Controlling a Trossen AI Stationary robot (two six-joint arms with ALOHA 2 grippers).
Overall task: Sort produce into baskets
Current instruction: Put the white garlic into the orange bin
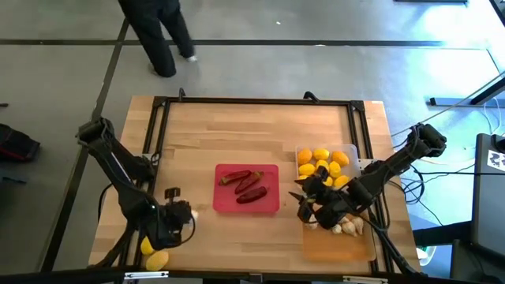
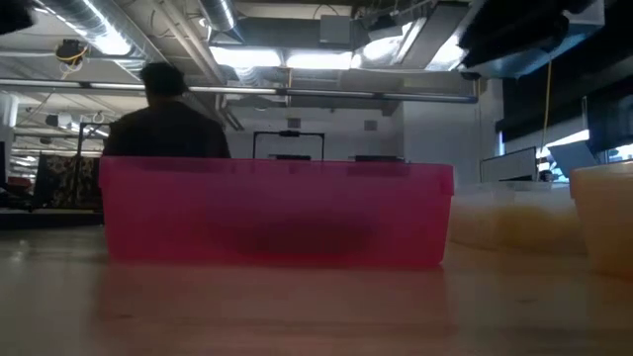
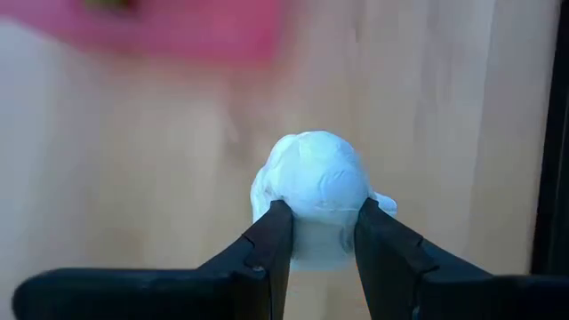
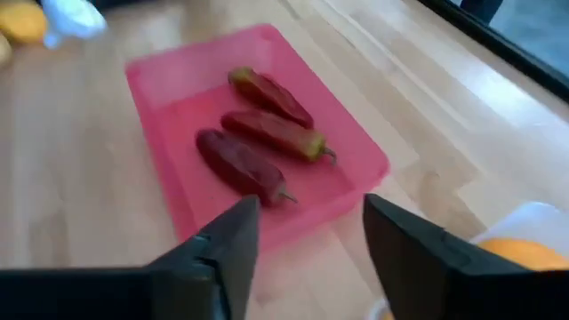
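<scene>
High view: you are looking at a pale, straight-grained wooden tabletop (image 1: 197,142) inside a dark metal frame. The red tray (image 1: 247,188), shallow with rounded corners, is sitting near the middle, toward the front edge, and is holding three dark red, elongated chili peppers (image 1: 251,189). Bare wood is lying open on every side of it, most widely toward the far edge.

The left gripper (image 1: 180,211) is working near the front-left corner. In the left wrist view its dark fingers (image 3: 267,244) are clamping a whitish, lumpy garlic bulb (image 3: 313,178), one on each flank, over bare wood, with the red tray blurred beyond. Two smooth yellow lemon-like ovals (image 1: 153,254) are lying loose at the front edge, just beside that arm.

The right gripper (image 1: 309,203) is hovering by the right edge, where the clear tray (image 1: 353,151) of yellow-orange ovals (image 1: 321,163) is meeting the translucent orange tray (image 1: 339,246). Whitish garlic bulbs (image 1: 347,227) are lying in the orange tray, partly hidden under the arm. In the right wrist view its fingers (image 4: 233,242) are standing apart with nothing between them, pointing at the red tray.

Low view: the red tray's glossy translucent wall is filling the middle; a person (image 2: 165,121) in dark clothing is showing behind it.
</scene>
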